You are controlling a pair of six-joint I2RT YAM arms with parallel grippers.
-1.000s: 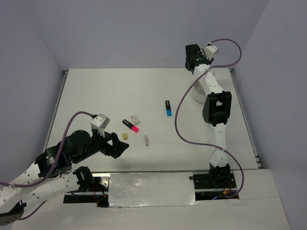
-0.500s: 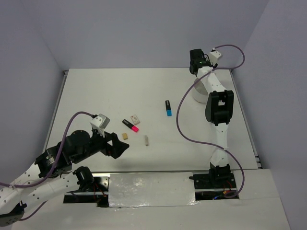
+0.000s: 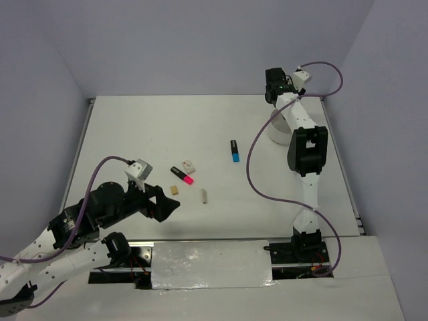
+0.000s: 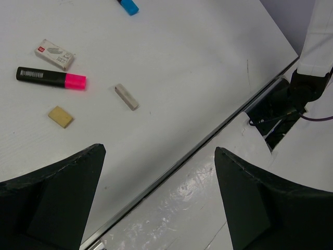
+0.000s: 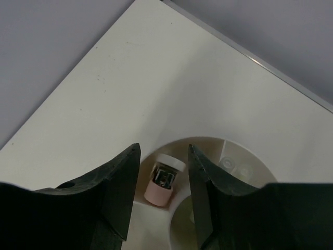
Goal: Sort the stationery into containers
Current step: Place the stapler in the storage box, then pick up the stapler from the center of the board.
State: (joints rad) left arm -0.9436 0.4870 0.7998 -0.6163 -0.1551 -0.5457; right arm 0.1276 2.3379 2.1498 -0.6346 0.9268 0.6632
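My right gripper (image 5: 164, 148) hangs open over the round white bowl (image 5: 244, 156) at the table's far right. A pinkish-and-white eraser-like piece (image 5: 163, 179) lies in one compartment, below the gap between the fingers and touching neither. On the table's middle lie a pink-and-black highlighter (image 4: 51, 77), a white eraser (image 4: 54, 54), a tan eraser (image 4: 61, 116), a small grey stick (image 4: 126, 97) and a blue-and-black highlighter (image 3: 235, 150). My left gripper (image 3: 170, 206) is wide open and holds nothing. It hangs high near the table's front edge, just left of the tan eraser (image 3: 174, 190).
A shiny metal strip (image 4: 187, 203) runs along the near edge under my left gripper. The right arm's base and purple cable (image 4: 307, 88) stand at the near right. Walls close the table at the back and sides. The bowl (image 3: 275, 130) is partly hidden behind the right arm.
My right wrist has shifted slightly to the right above the bowl. The left arm and the items on the table have not moved.
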